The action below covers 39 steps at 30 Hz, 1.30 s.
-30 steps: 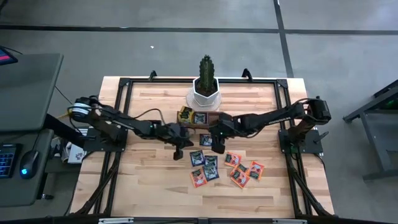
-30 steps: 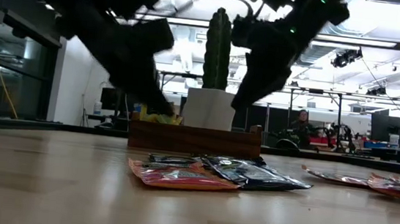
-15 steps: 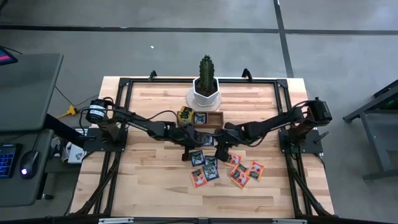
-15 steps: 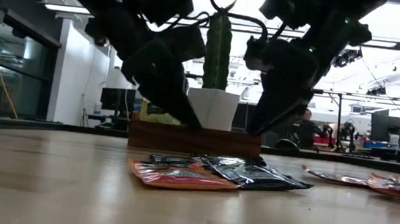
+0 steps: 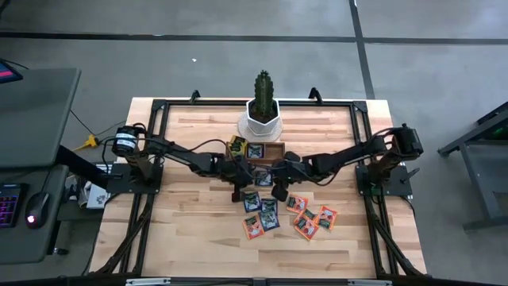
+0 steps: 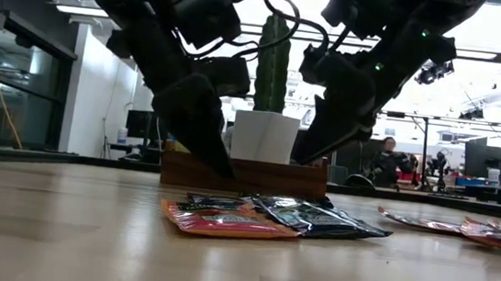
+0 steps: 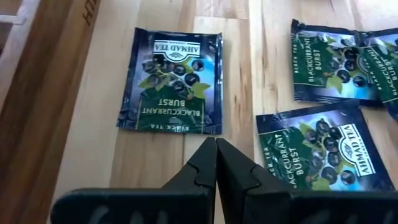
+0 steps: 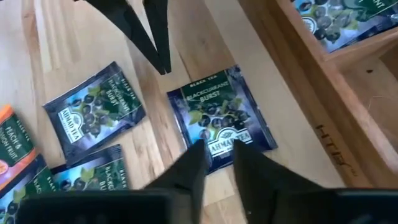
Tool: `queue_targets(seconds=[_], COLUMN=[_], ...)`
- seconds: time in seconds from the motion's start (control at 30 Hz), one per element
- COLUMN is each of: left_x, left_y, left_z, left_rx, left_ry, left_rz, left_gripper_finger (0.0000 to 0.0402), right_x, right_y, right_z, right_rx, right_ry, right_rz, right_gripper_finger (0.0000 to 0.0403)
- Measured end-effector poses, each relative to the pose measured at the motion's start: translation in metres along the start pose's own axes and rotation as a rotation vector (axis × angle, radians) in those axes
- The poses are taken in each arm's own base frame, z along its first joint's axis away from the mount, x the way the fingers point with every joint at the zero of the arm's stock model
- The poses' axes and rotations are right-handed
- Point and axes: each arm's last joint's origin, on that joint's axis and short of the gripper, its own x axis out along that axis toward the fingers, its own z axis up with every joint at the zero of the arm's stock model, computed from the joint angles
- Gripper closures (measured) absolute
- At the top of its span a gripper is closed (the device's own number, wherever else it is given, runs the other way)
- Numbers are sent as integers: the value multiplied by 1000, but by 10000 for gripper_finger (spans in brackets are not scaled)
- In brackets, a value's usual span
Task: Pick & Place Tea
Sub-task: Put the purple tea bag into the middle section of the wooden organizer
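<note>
Lying flat, dark blue blackcurrant sachet (image 8: 222, 118), green-labelled.

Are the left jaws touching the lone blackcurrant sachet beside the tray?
Apart. In the left wrist view, bare wood shows between the shut left gripper tips and the blackcurrant sachet.

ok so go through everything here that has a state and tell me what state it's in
left gripper: shut, empty, beside a sachet.
right gripper: fingers apart, over a dark sachet.
dark sachet: flat on the table, beside the tray.
tray: holds some sachets.
loose sachets: flat, scattered on the table.
cactus: upright in its pot.
</note>
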Motion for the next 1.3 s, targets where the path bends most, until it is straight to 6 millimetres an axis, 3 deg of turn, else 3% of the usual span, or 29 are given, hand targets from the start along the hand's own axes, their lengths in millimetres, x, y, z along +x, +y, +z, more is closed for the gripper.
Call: queue_targets(seconds=[0.13,0.43,0.93,1.3], left_x=[0,0,0,0], left_y=[0,1,0,3], left_z=[0,0,-2,0], left_rx=[-2,-54,-85,-162], left_ry=[0,-5,20,2], left_rz=[1,19,-20,-13], left_gripper_finger=[401,393,334,322], right_x=[1,4,35,51], right_y=[-4,-5,-4,-4], right_z=[2,4,-10,-20], right_rx=[-7,-43,-63,19], right_ry=[5,-4,54,112], right_rz=[7,40,75,102], right_gripper_finger=[394,401,402,403])
